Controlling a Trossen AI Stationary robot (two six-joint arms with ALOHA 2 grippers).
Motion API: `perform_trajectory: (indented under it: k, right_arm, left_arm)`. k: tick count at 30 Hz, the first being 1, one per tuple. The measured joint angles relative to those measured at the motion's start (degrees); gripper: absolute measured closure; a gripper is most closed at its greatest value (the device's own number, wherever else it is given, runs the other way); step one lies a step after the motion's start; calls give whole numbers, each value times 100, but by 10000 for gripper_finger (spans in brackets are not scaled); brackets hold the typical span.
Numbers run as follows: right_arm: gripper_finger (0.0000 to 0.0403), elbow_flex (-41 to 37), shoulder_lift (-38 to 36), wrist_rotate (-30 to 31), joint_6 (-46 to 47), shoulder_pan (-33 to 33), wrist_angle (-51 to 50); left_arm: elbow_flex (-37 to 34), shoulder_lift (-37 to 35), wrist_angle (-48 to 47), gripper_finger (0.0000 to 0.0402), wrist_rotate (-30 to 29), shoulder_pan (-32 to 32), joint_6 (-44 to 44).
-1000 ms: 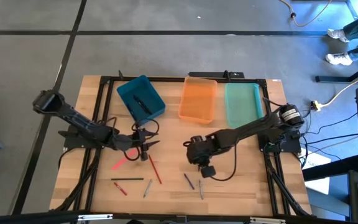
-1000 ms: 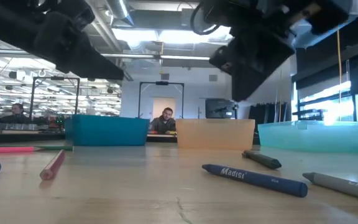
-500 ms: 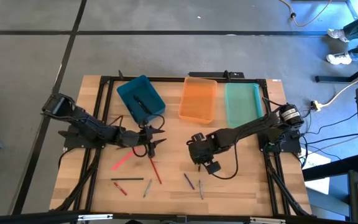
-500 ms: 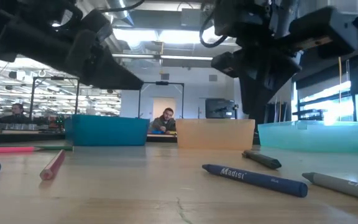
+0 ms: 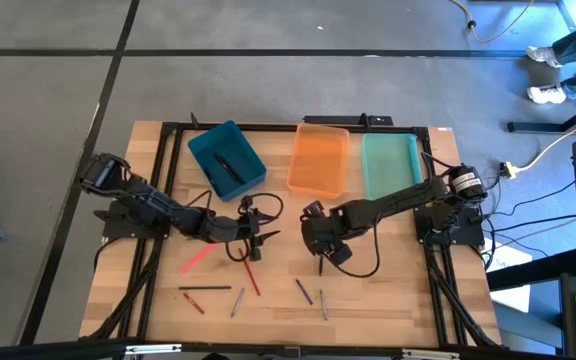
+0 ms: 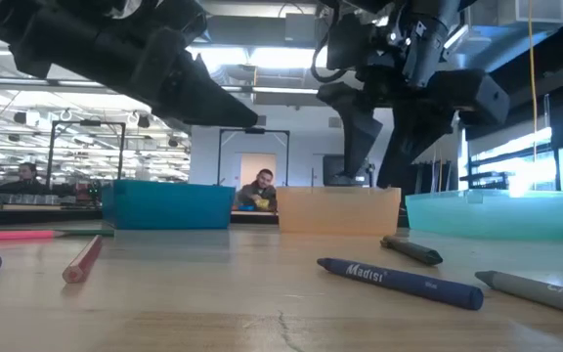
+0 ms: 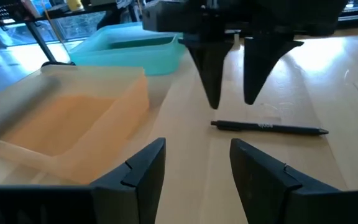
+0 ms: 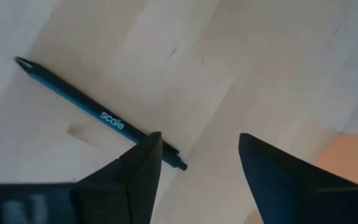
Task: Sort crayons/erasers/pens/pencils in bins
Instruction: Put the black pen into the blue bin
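My right gripper (image 5: pixel 319 248) (image 8: pixel 197 143) points down, open, just above a dark pen (image 8: pixel 98 115) (image 7: pixel 269 127) that lies flat on the wood. Its fingertips stand clear of the pen. My left gripper (image 5: pixel 265 237) (image 7: pixel 194 149) hovers open near the table's middle, pointing at my right gripper and holding nothing. Loose sticks lie along the near part of the table: a pink one (image 5: pixel 198 258), a red one (image 5: pixel 251 276), a blue crayon (image 5: pixel 304 291) (image 6: pixel 399 279) and a grey one (image 5: pixel 323 303). A dark stick (image 5: pixel 230 166) lies in the teal bin (image 5: pixel 208 150).
The orange bin (image 5: pixel 320 160) and the mint bin (image 5: pixel 390 165) stand side by side at the far edge, right of the teal bin. More sticks (image 5: pixel 205 290) lie near the front left. Black cables loop beside both grippers. A person sits in the room behind.
My left gripper has moved toward the table's right, closer to my right gripper. My right gripper has rolled, shifted a little toward the far edge and opened. The dark pen now shows on the wood where that gripper was.
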Motion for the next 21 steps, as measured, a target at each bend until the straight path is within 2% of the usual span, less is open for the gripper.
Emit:
perform_trajectory:
  k: [3,8,11,16,21]
  right_arm:
    - [192,0,0,-104,-158,1,-22]
    - [203,-241,2,-98,-1075,1,-39]
    - [204,-413,2,-99,-1464,1,274]
    - [204,-422,2,-377,-1604,34,574]
    - [204,-495,2,-667,-1637,38,607]
  left_arm:
    - [2,0,-3,229,-22,0,-2]
    - [2,-4,2,229,-24,-66,-2]
    - [2,-4,0,229,-26,-125,0]
    - [2,-71,-23,229,-34,-129,-22]
    - [0,-374,-471,229,-33,-125,-157]
